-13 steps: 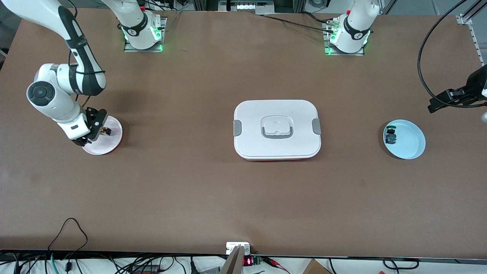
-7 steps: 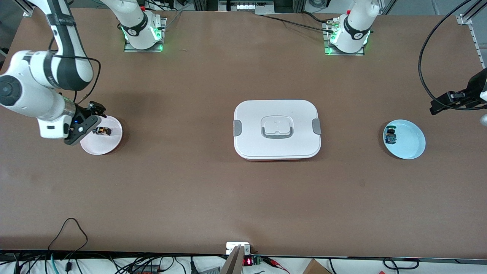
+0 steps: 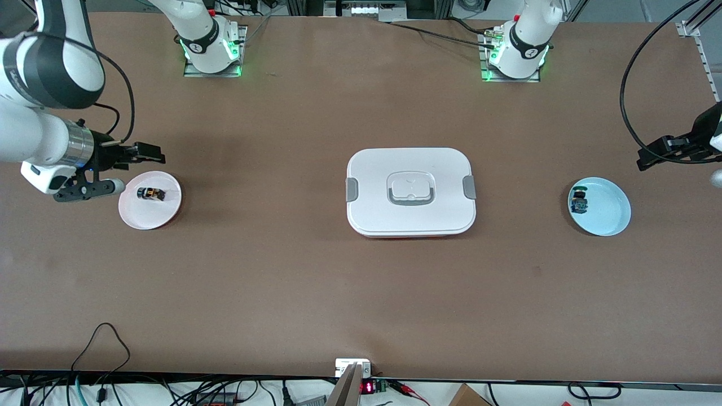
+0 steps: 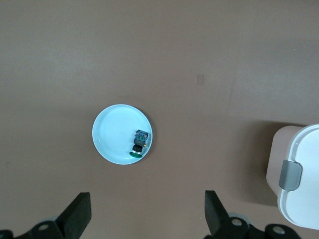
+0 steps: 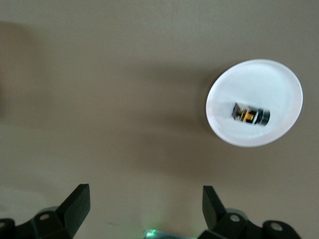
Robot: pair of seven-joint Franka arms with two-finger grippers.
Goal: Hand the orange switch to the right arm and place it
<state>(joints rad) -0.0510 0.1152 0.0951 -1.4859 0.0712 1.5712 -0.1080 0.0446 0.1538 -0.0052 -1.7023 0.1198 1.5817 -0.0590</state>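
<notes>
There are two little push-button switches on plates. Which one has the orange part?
The orange switch lies on the pink plate toward the right arm's end of the table. The other switch, on the light blue plate, has a blue block and green cap.

**Materials and surface finishes on the work table**

The table (image 3: 316,293) has a matt brown top, smooth and free of glare. The lidded box (image 3: 410,192) looks like white plastic with a soft sheen and grey plastic clips. The pink plate (image 3: 163,217) and the pale blue plate (image 3: 612,217) appear smooth and slightly glossy. The right arm (image 3: 34,141) shows glossy white shells, black joint covers and a brushed silver metal wrist. The orange switch (image 3: 150,194) looks like hard plastic.
</notes>
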